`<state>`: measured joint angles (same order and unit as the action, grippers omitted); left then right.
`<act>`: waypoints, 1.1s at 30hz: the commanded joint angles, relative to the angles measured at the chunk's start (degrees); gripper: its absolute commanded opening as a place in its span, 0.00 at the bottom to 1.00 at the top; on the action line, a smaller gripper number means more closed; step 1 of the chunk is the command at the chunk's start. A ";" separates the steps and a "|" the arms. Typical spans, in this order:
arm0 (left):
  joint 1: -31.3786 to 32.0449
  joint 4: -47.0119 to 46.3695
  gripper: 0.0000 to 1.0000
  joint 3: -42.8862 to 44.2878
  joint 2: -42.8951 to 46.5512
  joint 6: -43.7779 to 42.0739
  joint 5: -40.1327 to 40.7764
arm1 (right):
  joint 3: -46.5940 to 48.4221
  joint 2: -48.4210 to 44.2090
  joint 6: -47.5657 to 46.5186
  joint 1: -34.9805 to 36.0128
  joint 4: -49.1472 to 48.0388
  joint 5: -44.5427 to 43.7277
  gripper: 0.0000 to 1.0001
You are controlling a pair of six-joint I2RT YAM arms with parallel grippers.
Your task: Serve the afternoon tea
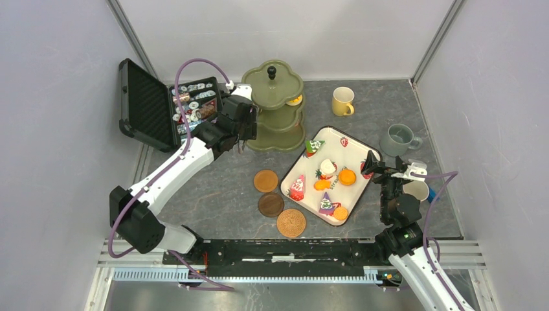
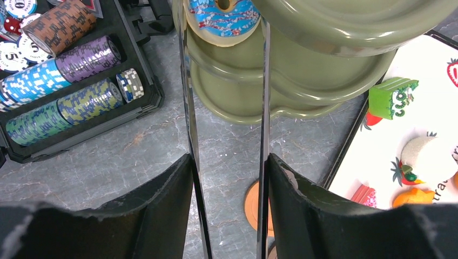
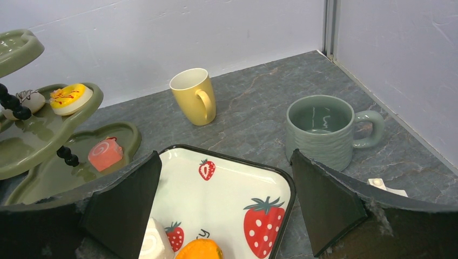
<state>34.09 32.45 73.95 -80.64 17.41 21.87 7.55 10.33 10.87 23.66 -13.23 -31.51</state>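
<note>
The olive-green three-tier stand (image 1: 272, 84) stands at the back, and my left gripper (image 1: 249, 129) reaches to its left side. In the left wrist view its long thin fingers (image 2: 186, 108) stand apart, with a blue sprinkled donut (image 2: 224, 16) lying on a tier (image 2: 291, 70) between their tips. My left gripper (image 2: 226, 81) looks open. The strawberry tray (image 1: 349, 139) carries several small cakes. My right gripper (image 3: 225, 162) hangs open and empty over the tray's (image 3: 237, 178) far corner. A yellow mug (image 3: 193, 96) and a grey-green mug (image 3: 321, 129) stand beyond. Three brown coasters (image 1: 270, 205) lie left of the tray.
The open black case of poker chips (image 1: 194, 107) sits just left of the stand. A yellow-topped cake (image 3: 70, 98) and a pink roll (image 3: 105, 153) rest on the stand's tiers. A pale mug (image 1: 417, 189) lies partly hidden behind my right arm. Walls close in on three sides.
</note>
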 commanded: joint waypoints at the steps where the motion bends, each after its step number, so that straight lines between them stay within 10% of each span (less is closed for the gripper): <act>1: -0.33 -2.66 0.58 2.27 1.21 -2.18 0.03 | -0.61 -0.29 0.47 0.42 -1.55 0.35 0.98; 20: -0.32 6.75 0.58 0.96 11.93 -2.48 1.14 | -0.56 -0.56 0.50 0.41 -1.44 0.47 0.98; 33: 0.51 12.07 0.58 -3.73 23.27 2.01 -18.63 | -0.53 0.16 0.53 0.38 -1.63 0.72 0.98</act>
<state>34.00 44.34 72.07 -58.61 17.08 11.40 7.22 10.24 10.90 23.66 -13.23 -31.27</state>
